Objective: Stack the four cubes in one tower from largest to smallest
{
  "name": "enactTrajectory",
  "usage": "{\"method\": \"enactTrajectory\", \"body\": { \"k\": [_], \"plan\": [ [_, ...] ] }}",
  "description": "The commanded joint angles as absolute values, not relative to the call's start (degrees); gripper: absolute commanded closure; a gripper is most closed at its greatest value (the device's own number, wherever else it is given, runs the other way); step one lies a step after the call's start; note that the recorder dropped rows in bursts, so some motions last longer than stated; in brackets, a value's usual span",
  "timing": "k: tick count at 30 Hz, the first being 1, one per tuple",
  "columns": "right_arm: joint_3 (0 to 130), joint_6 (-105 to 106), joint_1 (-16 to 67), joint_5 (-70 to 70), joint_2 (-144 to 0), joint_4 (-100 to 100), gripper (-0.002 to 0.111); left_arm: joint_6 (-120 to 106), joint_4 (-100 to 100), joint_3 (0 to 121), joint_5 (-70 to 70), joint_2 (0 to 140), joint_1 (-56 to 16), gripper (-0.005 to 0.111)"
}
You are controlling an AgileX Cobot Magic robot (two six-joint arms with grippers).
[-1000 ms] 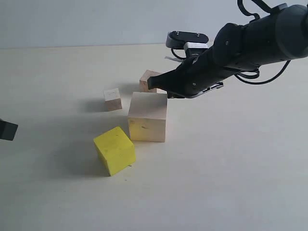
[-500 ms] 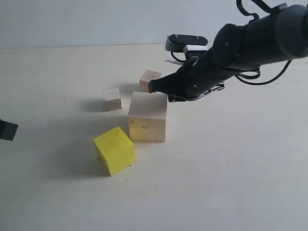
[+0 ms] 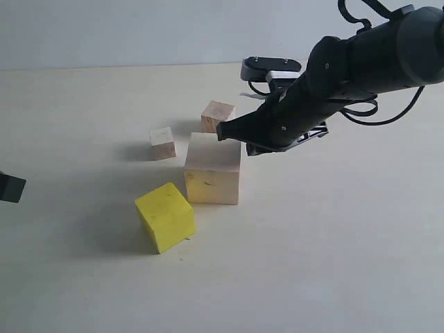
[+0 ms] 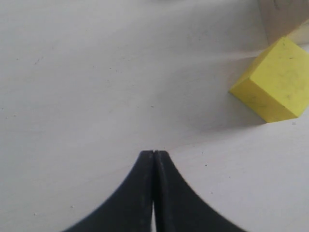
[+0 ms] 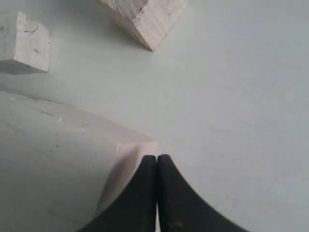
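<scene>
All four cubes lie apart on the white table; no tower stands. The large pale wood cube (image 3: 213, 168) sits in the middle, the yellow cube (image 3: 165, 216) in front of it to the left. One small wood cube (image 3: 163, 143) lies to the left behind, another (image 3: 217, 115) behind the large one. My right gripper (image 3: 222, 129) is shut and empty, its tip by the large cube's back right top corner (image 5: 137, 145). The small cubes (image 5: 24, 43) (image 5: 145, 17) lie beyond it. My left gripper (image 4: 153, 153) is shut and empty, high over bare table, with the yellow cube (image 4: 273, 82) off to one side.
The right arm (image 3: 347, 69) reaches in from the upper right, above the table behind the large cube. A dark part of the left arm (image 3: 10, 187) shows at the left edge. The white table (image 3: 333, 243) stretches around the cubes.
My right gripper has drawn back to the right and slightly down, uncovering the small cube behind the large one. The cubes and the left gripper have not moved.
</scene>
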State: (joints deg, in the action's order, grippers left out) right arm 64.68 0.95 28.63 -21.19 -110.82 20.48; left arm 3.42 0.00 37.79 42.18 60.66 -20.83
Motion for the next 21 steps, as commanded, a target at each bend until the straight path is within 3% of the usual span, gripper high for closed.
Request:
{"method": "enactTrajectory", "body": {
  "k": [1,21],
  "plan": [
    [65.09,5.43,28.69,-20.47,-110.8,24.11,0.108,3.41,-0.6,37.56,41.7,60.76,-21.16,0.107],
    [65.09,9.53,28.69,-18.11,-110.8,28.4,0.108,3.41,-0.6,37.56,41.61,60.76,-21.16,0.107]
  ]
}}
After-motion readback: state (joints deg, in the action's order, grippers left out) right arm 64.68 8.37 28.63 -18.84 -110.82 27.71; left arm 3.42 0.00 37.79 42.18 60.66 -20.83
